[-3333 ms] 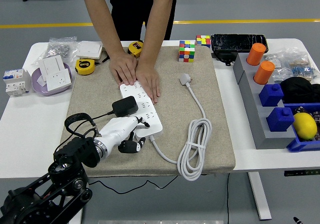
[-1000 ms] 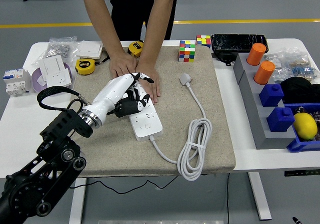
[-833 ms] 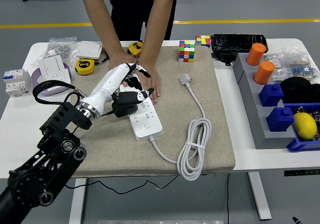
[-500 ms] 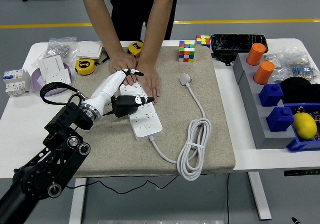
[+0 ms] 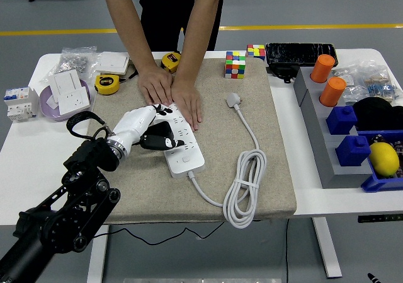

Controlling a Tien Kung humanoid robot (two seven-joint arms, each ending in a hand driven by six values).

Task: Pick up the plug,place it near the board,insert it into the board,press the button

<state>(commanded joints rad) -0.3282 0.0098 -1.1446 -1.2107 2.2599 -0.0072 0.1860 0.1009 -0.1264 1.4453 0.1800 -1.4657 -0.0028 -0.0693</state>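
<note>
1 hand (image 5: 140,124), the left, open around the black plug (image 5: 158,135) over the power strip (image 5: 181,145) (a person's hands (image 5: 171,92) pinned its far end); the plug is already seated.

Left hand (image 5: 141,124): 3.3 s ago it lay low at the power strip's (image 5: 179,143) near end, with the black plug (image 5: 157,136) standing free on the strip. By 1.0 s ago it had swung up over the strip's middle, fingers extended toward the person's hands (image 5: 170,94). Since 0.5 s ago it has drawn back and lowered; open fingers now straddle the plug, which sits in the strip's left side. Forearm shifted farther onto the table overall.
</note>
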